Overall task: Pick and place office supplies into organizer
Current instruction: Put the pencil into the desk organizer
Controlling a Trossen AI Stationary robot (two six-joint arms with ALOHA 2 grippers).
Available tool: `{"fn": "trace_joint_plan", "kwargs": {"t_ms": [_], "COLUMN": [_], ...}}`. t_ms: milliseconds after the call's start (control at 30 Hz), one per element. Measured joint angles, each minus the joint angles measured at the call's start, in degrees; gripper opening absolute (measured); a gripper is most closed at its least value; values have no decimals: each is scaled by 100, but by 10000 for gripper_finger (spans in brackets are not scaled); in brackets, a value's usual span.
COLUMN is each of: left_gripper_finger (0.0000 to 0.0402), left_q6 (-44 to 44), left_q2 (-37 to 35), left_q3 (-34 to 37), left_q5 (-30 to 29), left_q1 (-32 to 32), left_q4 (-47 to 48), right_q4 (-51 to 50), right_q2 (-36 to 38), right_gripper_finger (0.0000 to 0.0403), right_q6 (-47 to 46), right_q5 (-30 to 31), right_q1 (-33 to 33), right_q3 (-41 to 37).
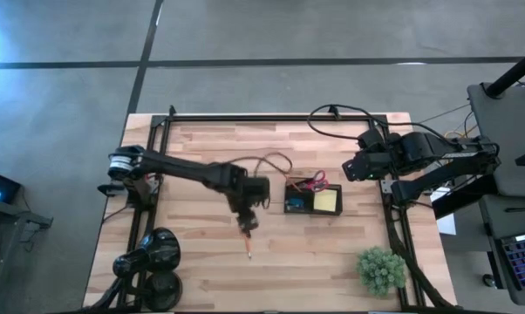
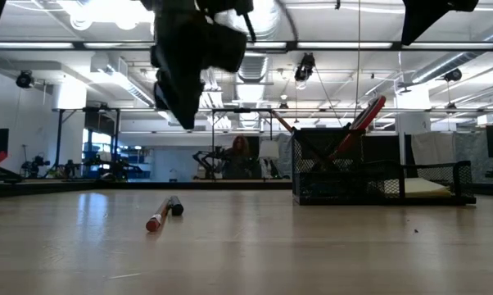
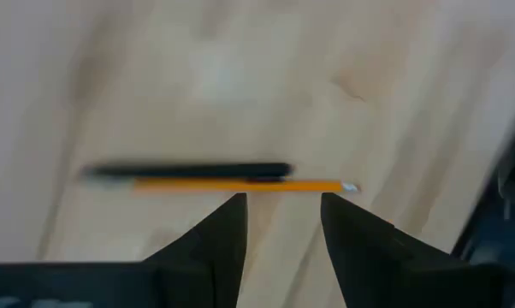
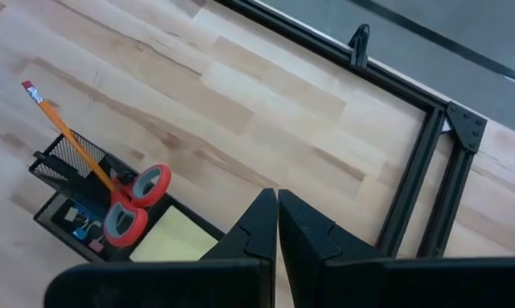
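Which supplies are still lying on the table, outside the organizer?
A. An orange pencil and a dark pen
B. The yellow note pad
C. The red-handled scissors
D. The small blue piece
A: the orange pencil and dark pen lie side by side on the table, just ahead of the open left gripper.

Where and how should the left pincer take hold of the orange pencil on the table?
Grip the orange pencil at mid-shaft, from straight above. It lies flat beside the dark pen, so the open left pincer should straddle the shaft crosswise, one finger on the bare side.
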State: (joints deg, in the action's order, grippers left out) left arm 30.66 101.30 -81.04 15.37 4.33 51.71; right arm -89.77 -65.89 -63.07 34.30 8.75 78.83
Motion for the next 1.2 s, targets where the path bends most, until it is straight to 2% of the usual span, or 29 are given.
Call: {"fn": "trace_joint_plan", "kwargs": {"t_ms": [67, 233, 300, 400, 467, 567, 700, 767, 867, 1033, 1200], "left_gripper_finger": [136, 136, 136, 136, 136, 136, 136, 136, 136, 136, 136], "left_q6": [-1127, -4549, -5475, -6353, -6696, -6742, -6930, -7286, -7895, -7935, -7940], "left_q2": [-23, -27, -27, -22, -9, 43, 286, 410, 590, 813, 1022], "left_q3": [188, 283, 286, 363, 448, 556, 590, 586, 586, 580, 564], "left_q5": [63, -155, -436, -1336, -1593, -1573, -1343, -1165, -1254, -1249, -1607], "left_q1": [212, 903, 1158, 1416, 1446, 1437, 1442, 1496, 1568, 1564, 1564], "left_q4": [-368, -205, -215, -636, -951, -1398, -1434, -1498, -1568, -1618, -1867], "right_q4": [-6, -23, -22, -22, -25, -27, -25, -25, -26, -24, -25], "right_q2": [0, 6, 9, 11, 11, 11, 13, 15, 22, 24, 22], "right_gripper_finger": [9, 9, 9, 9, 9, 9, 9, 9, 9, 9, 9], "right_q6": [59, 295, 332, 334, 334, 361, 376, 377, 376, 372, 310], "right_q5": [2, -7, -9, -13, -17, -17, -20, -32, -163, -433, -476], "right_q1": [0, 0, 0, 0, 0, 0, 0, 2, 0, 1, 1], "right_q3": [-10, -11, -13, -15, -22, -37, -60, -77, -120, -224, -337]}}
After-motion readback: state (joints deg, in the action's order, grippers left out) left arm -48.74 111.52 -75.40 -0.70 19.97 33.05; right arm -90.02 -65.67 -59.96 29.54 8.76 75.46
